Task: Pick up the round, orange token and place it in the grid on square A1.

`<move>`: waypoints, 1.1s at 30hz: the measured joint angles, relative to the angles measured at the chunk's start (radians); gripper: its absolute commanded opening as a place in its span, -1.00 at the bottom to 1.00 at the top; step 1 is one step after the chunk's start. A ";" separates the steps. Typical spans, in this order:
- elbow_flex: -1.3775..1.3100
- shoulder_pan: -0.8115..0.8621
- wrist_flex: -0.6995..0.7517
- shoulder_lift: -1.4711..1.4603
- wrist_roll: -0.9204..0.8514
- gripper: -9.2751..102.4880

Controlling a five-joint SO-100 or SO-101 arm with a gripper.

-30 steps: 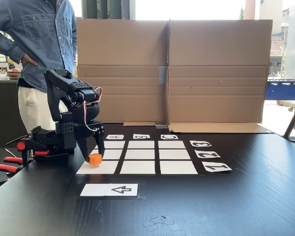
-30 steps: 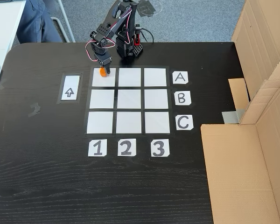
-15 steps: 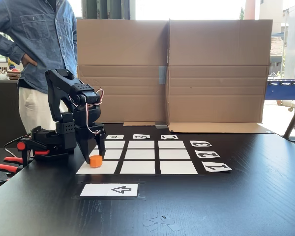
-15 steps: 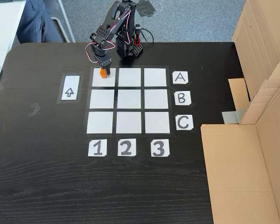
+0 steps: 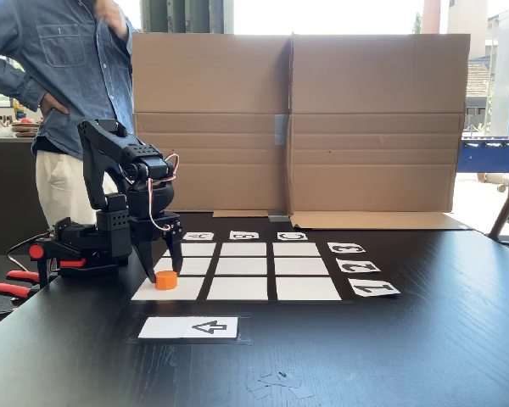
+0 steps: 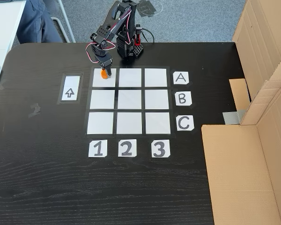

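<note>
Small orange round token [image 5: 165, 280] [image 6: 103, 73] sits on blank white paper square A1 [image 5: 171, 288] [image 6: 104, 79], near the grid's [image 6: 129, 101] corner by the arm base. Black two-finger gripper [image 5: 160, 270] [image 6: 104, 70] straddles it w/ jaws apart, released, not clamping.

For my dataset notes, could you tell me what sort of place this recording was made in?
Probably an office or hobby room rather than a proper lab: a dark wooden table on grey carpet, a makeshift cardboard screen behind the paper grid, and what looks like a table-football table by bright windows.

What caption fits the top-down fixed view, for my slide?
Arm's open tool straddles the orange token resting on square A1 of the grid.
</note>
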 measured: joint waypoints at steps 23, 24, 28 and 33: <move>-0.014 0.057 -0.025 0.100 -0.054 -0.25; -0.026 0.066 -0.026 0.110 -0.058 -0.25; -0.087 0.106 -0.023 0.155 -0.058 -0.25; -0.176 0.184 -0.023 0.221 -0.058 -0.25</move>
